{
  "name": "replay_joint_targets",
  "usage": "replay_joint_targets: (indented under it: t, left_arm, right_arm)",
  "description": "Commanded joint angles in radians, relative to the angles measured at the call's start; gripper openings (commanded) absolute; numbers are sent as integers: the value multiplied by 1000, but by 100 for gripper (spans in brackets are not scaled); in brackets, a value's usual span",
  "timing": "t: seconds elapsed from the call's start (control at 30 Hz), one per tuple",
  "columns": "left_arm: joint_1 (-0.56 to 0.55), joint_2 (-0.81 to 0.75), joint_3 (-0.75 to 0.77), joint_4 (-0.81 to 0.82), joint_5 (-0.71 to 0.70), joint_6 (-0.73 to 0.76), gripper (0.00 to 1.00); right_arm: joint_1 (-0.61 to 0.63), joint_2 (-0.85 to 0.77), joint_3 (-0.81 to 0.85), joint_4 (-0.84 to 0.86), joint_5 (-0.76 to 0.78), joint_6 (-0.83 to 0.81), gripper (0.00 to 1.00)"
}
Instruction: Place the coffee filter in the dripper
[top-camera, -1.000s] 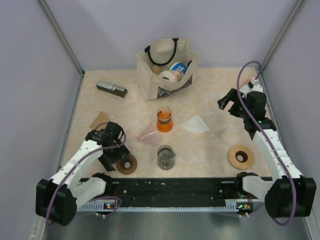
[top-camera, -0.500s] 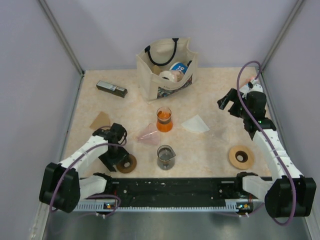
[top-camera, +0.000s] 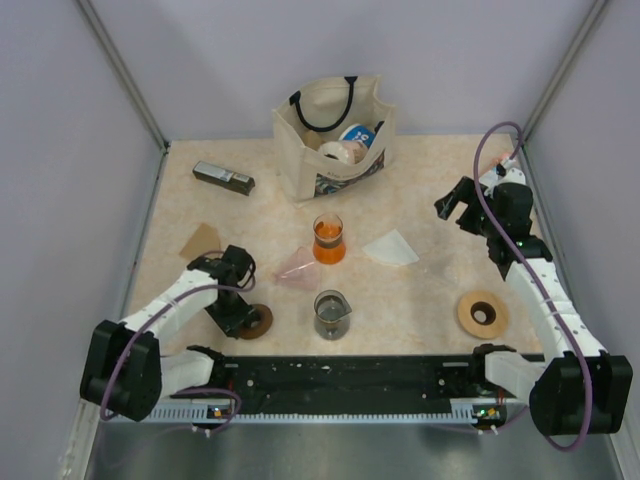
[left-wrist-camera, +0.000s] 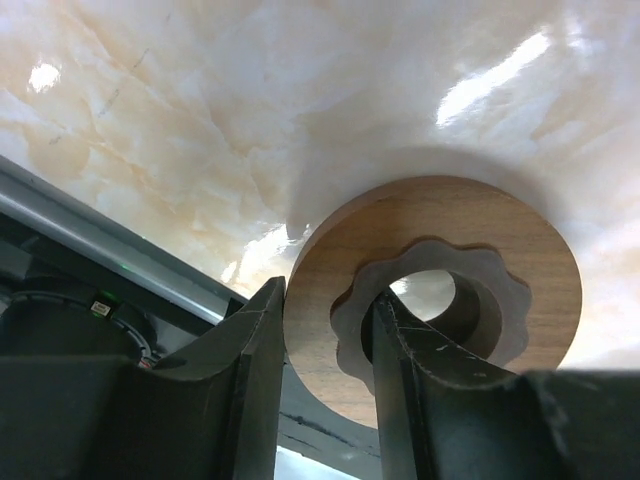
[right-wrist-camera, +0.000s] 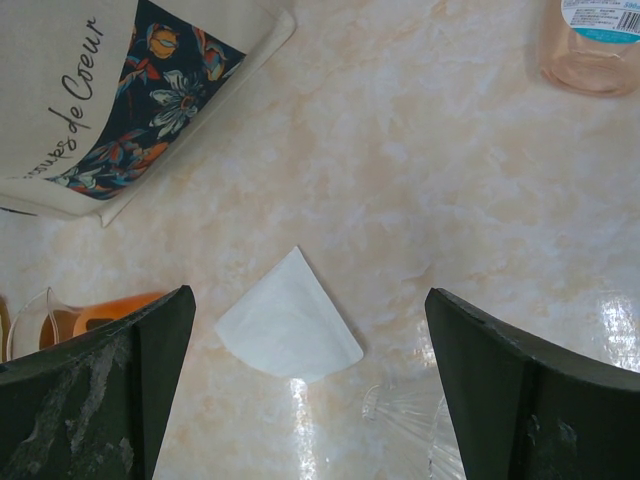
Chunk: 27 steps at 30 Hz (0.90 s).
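Observation:
The white fan-shaped coffee filter (top-camera: 392, 247) lies flat on the table right of the orange beaker; it also shows in the right wrist view (right-wrist-camera: 288, 320). The pinkish translucent dripper (top-camera: 297, 268) lies on its side left of that beaker. My right gripper (top-camera: 455, 212) is open and empty, held high to the right of the filter, its jaws wide either side of it in the right wrist view (right-wrist-camera: 308, 295). My left gripper (top-camera: 237, 318) is shut on the rim of the dark brown ring (left-wrist-camera: 440, 230), one finger outside and one in its hole (left-wrist-camera: 325, 310).
A cloth tote bag (top-camera: 335, 135) stands at the back. A beaker of orange liquid (top-camera: 328, 240) and a beaker of dark liquid (top-camera: 332, 315) stand mid-table. A tan ring (top-camera: 483, 313), a clear ribbed piece (top-camera: 447, 268), a dark bar (top-camera: 223, 177) and a tan card (top-camera: 200, 240) lie about.
My left gripper has lowered and turned onto the dark brown ring and closed on its rim. The right arm, filter and dripper have not moved.

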<state>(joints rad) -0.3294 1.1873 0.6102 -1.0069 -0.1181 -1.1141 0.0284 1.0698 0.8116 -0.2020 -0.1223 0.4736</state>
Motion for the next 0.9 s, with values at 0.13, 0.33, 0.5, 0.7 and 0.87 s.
replay_joint_targets:
  t: [0.13, 0.33, 0.5, 0.7, 0.87]
  left_arm:
    - [-2, -97, 189, 43, -130, 101, 0]
    - [-3, -115, 374, 186, -123, 278, 0]
    - [-19, -13, 525, 398, 23, 397, 0]
    - [-77, 219, 750, 424, 58, 513, 0]
    - [-152, 429, 946, 338, 72, 600, 0]
  right_arm:
    - [-8, -27, 4, 35, -22, 7, 98]
    - [-8, -25, 0, 46, -46, 10, 98]
    - [-10, -27, -2, 47, -54, 10, 98]
    - [-8, -33, -2, 42, -65, 0, 98]
    - [-10, -36, -2, 27, -39, -6, 99]
